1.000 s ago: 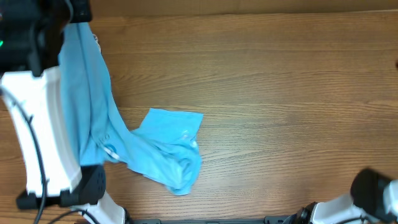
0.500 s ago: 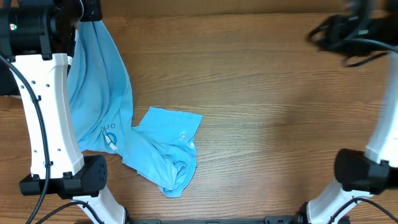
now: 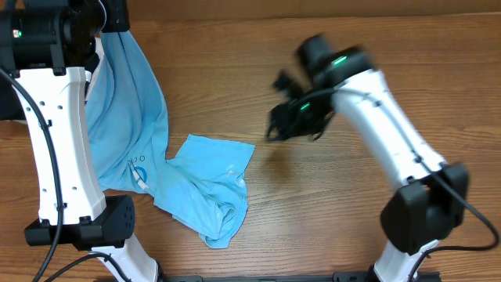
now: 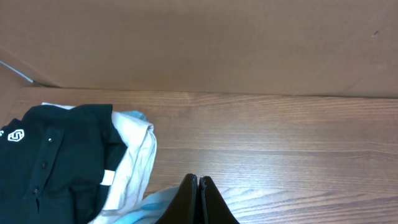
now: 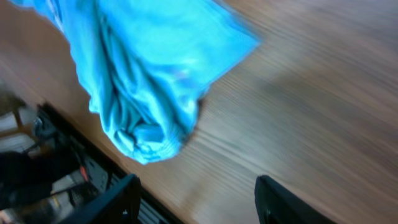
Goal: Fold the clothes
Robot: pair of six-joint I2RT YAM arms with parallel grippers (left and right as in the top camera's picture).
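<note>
The clothes [image 3: 205, 178] are a sky-blue T-shirt, one end bunched on the table at the front left. The other end rises to my left gripper [image 3: 109, 17], held high at the far left corner. In the left wrist view that gripper [image 4: 199, 198] is shut, with a sliver of the blue cloth [image 4: 151, 206] pinched at its tips. My right gripper [image 3: 291, 124] hovers, blurred, over the table's middle, to the right of the shirt. In the right wrist view it [image 5: 199, 204] stands open with only bare wood between its fingers, and the bunched shirt [image 5: 149, 68] lies ahead of it.
A black garment with a small white logo [image 4: 50, 155] lies on a pale garment [image 4: 135, 152] at the far left by the brown back wall [image 4: 205, 43]. Cables and dark hardware [image 5: 43, 168] sit beyond the table's front edge.
My right arm has swung in from the far right to the table's middle, and its gripper has opened. The left gripper still holds the shirt up and has barely moved.
</note>
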